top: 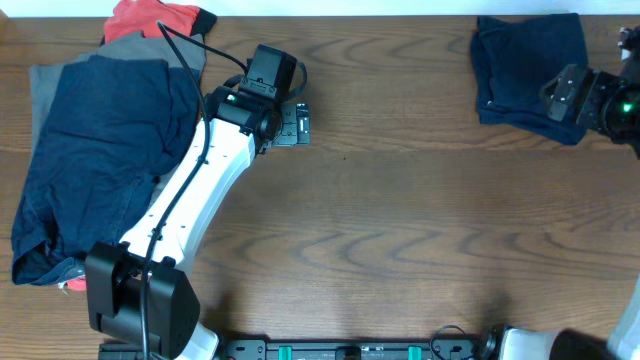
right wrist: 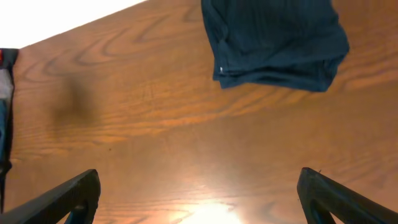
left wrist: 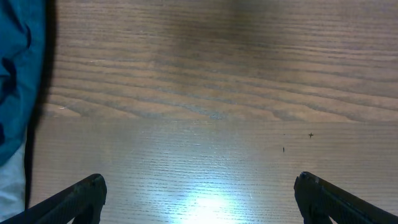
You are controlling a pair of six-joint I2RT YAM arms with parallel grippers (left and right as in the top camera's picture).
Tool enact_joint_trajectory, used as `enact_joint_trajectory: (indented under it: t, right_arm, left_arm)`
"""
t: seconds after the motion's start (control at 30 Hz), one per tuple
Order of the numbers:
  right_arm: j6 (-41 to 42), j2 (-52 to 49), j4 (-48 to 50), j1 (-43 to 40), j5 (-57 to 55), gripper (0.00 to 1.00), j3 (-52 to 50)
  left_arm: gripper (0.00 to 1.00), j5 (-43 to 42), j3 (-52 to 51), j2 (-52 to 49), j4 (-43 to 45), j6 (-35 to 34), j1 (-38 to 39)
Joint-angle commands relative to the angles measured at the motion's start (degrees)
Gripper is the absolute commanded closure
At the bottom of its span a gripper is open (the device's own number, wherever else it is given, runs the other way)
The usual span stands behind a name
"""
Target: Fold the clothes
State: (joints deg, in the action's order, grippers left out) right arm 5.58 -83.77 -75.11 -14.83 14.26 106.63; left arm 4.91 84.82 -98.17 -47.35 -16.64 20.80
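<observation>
L gripper: jaws wide, empty, over bare table, just beside the heap at 9 o'clock: navy garment atop grey piece, red-orange piece toward 11. R gripper: wide, empty, by folded navy shorts at 2 o'clock. Risk: a deep pinch into the heap could lift several layers tog. and drag the lot. No containers in view.
</observation>
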Motion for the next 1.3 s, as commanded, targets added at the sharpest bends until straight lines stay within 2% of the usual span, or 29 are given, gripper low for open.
enact_joint_trajectory:
  t: [0.0,0.2,0.4,0.67,0.9,1.27]
  right_arm:
    - [-0.79,7.26,4.42,3.32,-3.34,0.01,-4.44]
    - [-8.63,21.33,25.07,8.76,-3.74,0.01,-25.18]
    - [-8.87,34.51,42.56,11.45,-3.23,0.01,-47.89]
    - [-8.87,51.32,57.79,14.53,-3.30,0.01,-75.06]
    - [-8.87,65.05,67.91,16.13,-3.30,0.01,-91.43]
    - [-8.85,77.26,76.83,19.65,-3.34,0.01,-105.31]
  left_arm:
    - [0.02,0.26,-0.24,-0.66,-0.07,0.09,0.07]
    - [0.02,0.26,-0.24,-0.66,-0.07,0.09,0.07]
    - [0.02,0.26,-0.24,-0.66,-0.07,0.09,0.07]
    - [0.02,0.26,-0.24,-0.66,-0.07,0.09,0.07]
    - [0.02,0.26,-0.24,-0.63,-0.07,0.09,0.07]
    - [0.02,0.26,-0.24,-0.63,-0.07,0.09,0.07]
